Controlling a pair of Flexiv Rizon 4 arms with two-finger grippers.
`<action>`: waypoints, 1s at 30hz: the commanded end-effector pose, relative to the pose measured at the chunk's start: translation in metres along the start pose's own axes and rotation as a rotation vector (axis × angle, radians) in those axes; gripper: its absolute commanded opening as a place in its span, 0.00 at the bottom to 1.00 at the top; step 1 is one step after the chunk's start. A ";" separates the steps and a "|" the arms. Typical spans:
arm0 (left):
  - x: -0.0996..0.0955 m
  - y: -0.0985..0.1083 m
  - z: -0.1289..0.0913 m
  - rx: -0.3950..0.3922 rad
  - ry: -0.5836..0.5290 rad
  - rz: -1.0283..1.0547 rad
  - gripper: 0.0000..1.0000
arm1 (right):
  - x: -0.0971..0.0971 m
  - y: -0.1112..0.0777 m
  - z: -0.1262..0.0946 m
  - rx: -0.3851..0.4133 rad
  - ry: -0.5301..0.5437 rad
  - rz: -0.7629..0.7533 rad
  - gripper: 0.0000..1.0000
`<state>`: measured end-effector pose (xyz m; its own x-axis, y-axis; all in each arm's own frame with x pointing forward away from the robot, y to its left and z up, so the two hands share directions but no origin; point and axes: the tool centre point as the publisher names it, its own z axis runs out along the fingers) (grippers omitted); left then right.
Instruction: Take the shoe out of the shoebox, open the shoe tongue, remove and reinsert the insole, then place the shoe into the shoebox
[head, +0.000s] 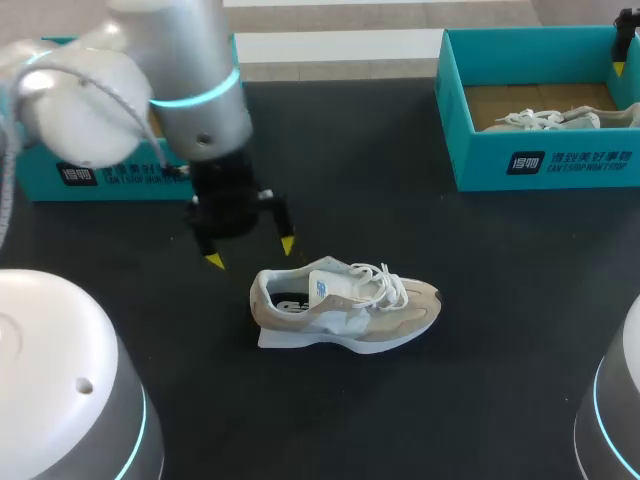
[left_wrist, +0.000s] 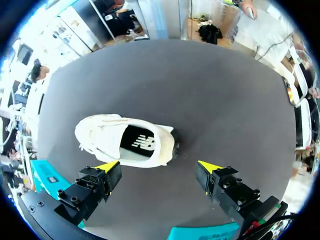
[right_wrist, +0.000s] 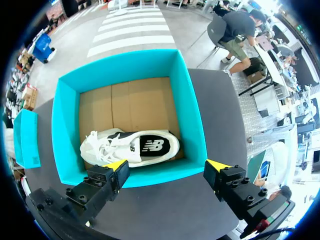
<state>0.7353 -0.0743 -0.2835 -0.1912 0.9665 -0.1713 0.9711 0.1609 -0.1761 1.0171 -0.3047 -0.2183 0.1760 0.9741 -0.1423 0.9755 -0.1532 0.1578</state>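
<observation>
A beige and white shoe (head: 345, 308) with white laces stands upright on the black table, toe to the right. My left gripper (head: 250, 252) hangs open just above and behind its heel, touching nothing. In the left wrist view the shoe (left_wrist: 125, 142) lies ahead of the spread yellow fingertips (left_wrist: 107, 166), its dark insole showing. A second shoe (head: 545, 119) lies in the open teal shoebox (head: 540, 160) at the back right. My right gripper (right_wrist: 165, 169) hovers open over that shoebox (right_wrist: 67, 125), with the shoe (right_wrist: 130, 147) inside it below.
A teal box lies at the back left, partly behind my left arm. The same box (right_wrist: 27, 137) shows beside the shoebox in the right wrist view. Bare black table (head: 500, 270) surrounds the shoe.
</observation>
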 end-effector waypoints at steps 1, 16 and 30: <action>0.041 -0.015 -0.015 0.132 -0.378 -0.080 1.00 | 0.000 -0.001 0.000 -0.003 0.002 0.001 1.00; 0.041 -0.015 -0.015 0.132 -0.378 -0.080 1.00 | 0.000 -0.001 0.000 -0.003 0.002 0.001 1.00; 0.079 -0.026 -0.009 0.375 -0.603 -0.722 1.00 | 0.000 -0.001 0.000 -0.003 0.002 0.001 1.00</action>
<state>0.6970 -0.0070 -0.2754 -0.6596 0.6644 -0.3514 0.7129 0.4049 -0.5726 1.0171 -0.3047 -0.2183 0.1760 0.9741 -0.1423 0.9755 -0.1532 0.1578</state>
